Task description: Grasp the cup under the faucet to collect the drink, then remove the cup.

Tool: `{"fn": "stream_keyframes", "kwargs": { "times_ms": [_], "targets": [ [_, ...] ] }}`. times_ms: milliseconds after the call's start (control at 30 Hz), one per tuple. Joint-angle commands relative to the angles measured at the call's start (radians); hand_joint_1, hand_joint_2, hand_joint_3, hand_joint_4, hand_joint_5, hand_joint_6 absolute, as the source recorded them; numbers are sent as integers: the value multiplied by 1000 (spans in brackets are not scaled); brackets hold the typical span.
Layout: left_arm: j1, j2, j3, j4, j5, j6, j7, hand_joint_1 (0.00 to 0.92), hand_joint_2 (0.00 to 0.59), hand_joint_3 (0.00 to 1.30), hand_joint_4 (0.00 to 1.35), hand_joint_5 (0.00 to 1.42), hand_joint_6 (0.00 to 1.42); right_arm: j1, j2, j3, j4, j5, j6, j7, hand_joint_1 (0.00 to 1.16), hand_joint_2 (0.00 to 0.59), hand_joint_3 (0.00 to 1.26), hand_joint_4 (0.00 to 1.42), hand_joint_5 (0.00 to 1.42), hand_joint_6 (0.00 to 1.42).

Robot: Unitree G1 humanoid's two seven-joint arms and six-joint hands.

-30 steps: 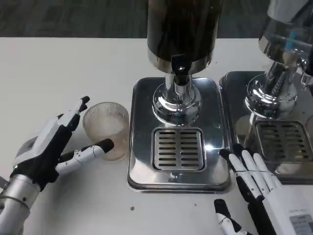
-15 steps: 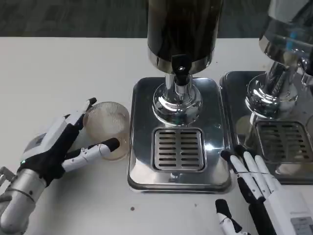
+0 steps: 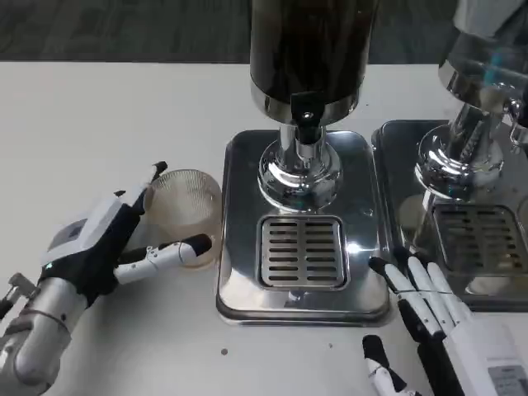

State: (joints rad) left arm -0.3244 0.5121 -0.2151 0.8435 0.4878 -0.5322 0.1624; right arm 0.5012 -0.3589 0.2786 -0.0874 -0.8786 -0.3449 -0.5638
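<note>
At the tabletop's near right edge the right hand (image 3: 429, 309) rests with fingers spread, holding nothing; at the near left, the left hand (image 3: 111, 247) brackets the cup (image 3: 183, 216) without clasping it. Close firmly around the cup, just off the drip tray's (image 3: 239, 280) left edge, then slide it onto the grate (image 3: 302, 251) beneath the faucet (image 3: 306, 122).

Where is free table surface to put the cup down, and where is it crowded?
Free: the white table behind the left hand and cup, left of the dispenser tray. Crowded: front right, where the right hand lies between both trays.
</note>
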Motion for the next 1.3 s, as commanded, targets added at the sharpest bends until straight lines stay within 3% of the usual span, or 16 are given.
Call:
{"fn": "stream_keyframes", "kwargs": {
  "times_ms": [33,200,533,867,967,1300],
  "targets": [
    [-10,-14,-10,-3,17,29,27,87,4,0,28,139,62,9,4,-7,-17,9,7,7,311,511,124,22,15,182],
    [-7,-28,-12,-1,18,34,54,99,1,61,94,211,117,15,6,-7,-19,13,6,10,323,518,137,30,26,194],
    [0,-57,-13,22,4,-35,108,107,15,238,247,351,408,20,9,-7,-23,13,9,14,322,527,142,33,26,196],
    [-6,-61,-30,58,20,-84,148,114,35,318,340,464,525,24,11,-14,-24,17,9,11,310,540,156,44,39,196],
    [-5,-66,-35,66,30,-91,187,126,52,379,427,572,657,28,8,-19,-25,21,7,13,306,536,156,44,39,196],
    [-1,-77,-44,78,57,-77,288,157,79,524,607,778,836,40,1,-41,-38,34,-2,25,270,537,156,44,39,196]
  ]
}}
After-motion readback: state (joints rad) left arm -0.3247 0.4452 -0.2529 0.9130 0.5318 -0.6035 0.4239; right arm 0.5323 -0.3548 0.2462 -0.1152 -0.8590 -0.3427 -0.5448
